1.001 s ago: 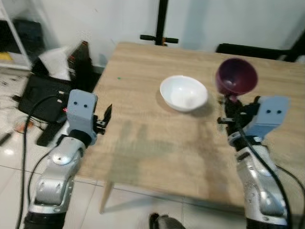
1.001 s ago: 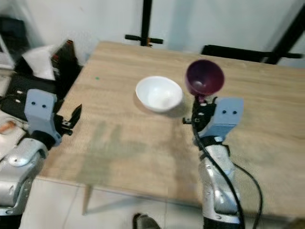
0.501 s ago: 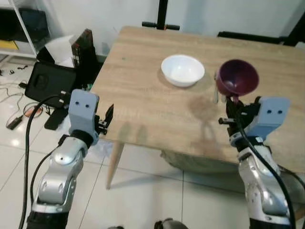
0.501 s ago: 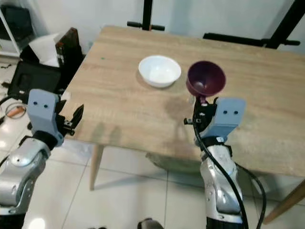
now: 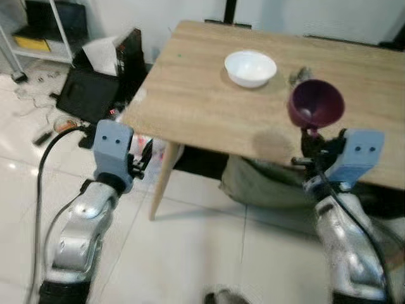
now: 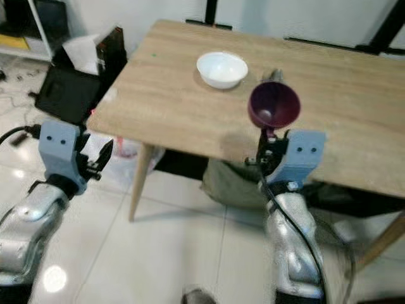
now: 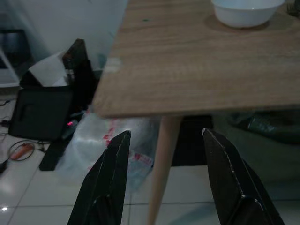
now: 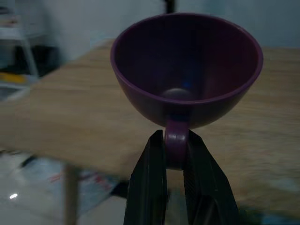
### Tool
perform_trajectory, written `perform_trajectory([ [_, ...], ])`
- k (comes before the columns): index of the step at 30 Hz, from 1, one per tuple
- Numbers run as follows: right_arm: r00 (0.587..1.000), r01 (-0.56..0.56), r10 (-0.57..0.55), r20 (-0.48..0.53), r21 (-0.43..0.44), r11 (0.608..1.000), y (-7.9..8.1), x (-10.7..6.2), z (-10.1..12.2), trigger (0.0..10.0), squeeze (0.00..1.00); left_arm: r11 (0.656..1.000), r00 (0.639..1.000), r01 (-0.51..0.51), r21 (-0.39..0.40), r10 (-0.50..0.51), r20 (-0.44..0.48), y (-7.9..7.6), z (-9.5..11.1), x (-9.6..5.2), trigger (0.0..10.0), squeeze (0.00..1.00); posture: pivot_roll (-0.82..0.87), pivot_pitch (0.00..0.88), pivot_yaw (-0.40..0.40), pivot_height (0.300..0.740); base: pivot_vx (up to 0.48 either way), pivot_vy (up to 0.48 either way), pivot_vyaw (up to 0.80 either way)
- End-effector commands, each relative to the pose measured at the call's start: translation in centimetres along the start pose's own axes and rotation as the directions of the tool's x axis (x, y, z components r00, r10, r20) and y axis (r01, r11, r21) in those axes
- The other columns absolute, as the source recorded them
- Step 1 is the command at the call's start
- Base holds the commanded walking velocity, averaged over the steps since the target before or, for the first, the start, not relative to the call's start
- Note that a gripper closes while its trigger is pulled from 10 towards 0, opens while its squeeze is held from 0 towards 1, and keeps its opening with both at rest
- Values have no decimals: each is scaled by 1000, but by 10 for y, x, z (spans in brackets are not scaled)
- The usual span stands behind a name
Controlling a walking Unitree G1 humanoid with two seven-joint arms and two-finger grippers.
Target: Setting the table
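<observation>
A purple cup [image 5: 316,105] hangs in front of the wooden table's [image 5: 209,101] near edge, held upright by its handle. My right gripper [image 5: 309,138] is shut on that handle [image 8: 176,140], seen close up in the right wrist view below the cup's bowl [image 8: 187,70]. A white bowl [image 5: 250,68] sits on the table toward its far side, also seen as the bowl [image 7: 247,10] in the left wrist view. My left gripper [image 5: 144,163] is open and empty, low and left of the table's corner, its fingers [image 7: 108,183] pointing at a table leg [image 7: 161,159].
Black bags [image 5: 92,88] and white paper [image 5: 104,54] lie on the tiled floor left of the table, with cables [image 5: 44,136] nearby. A grey-green bundle [image 5: 266,183] lies under the table. A black stand [image 6: 209,12] rises behind the table.
The whole view has pulled back from the table: it now looks smaller and farther, with more floor showing. The right gripper still holds the cup; the left stays open.
</observation>
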State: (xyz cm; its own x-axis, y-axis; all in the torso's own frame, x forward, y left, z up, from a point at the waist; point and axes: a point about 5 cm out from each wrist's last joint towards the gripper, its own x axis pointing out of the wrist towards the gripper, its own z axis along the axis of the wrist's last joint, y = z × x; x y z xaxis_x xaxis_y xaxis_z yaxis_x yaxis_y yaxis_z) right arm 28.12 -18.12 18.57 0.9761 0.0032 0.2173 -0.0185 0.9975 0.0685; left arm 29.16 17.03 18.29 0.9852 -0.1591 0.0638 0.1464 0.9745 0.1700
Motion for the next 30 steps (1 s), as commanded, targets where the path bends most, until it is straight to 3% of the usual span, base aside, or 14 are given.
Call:
perform_trajectory([
  [1,1000,9,-9,7,-3,1000,-2,-1,1,10000,0,1000,1000,-8,7,8,-9,1,-3,-2,10000,0,-101,29,26,740,-319,0,0],
  [13,1000,9,-9,4,-5,1000,-2,-2,0,10000,0,1000,1000,-8,8,8,-10,1,-4,-2,10000,0,-102,30,27,740,-299,0,0],
  [24,1000,8,-8,1,-2,1000,-2,-2,-1,10000,0,1000,1000,-11,9,11,-18,1,-4,0,10000,0,-104,30,26,740,0,0,0],
  [30,1000,8,-8,-4,4,1000,-3,-1,-1,10000,0,1000,1000,-11,9,11,-19,1,-5,0,10000,0,-105,27,26,740,0,0,-638],
])
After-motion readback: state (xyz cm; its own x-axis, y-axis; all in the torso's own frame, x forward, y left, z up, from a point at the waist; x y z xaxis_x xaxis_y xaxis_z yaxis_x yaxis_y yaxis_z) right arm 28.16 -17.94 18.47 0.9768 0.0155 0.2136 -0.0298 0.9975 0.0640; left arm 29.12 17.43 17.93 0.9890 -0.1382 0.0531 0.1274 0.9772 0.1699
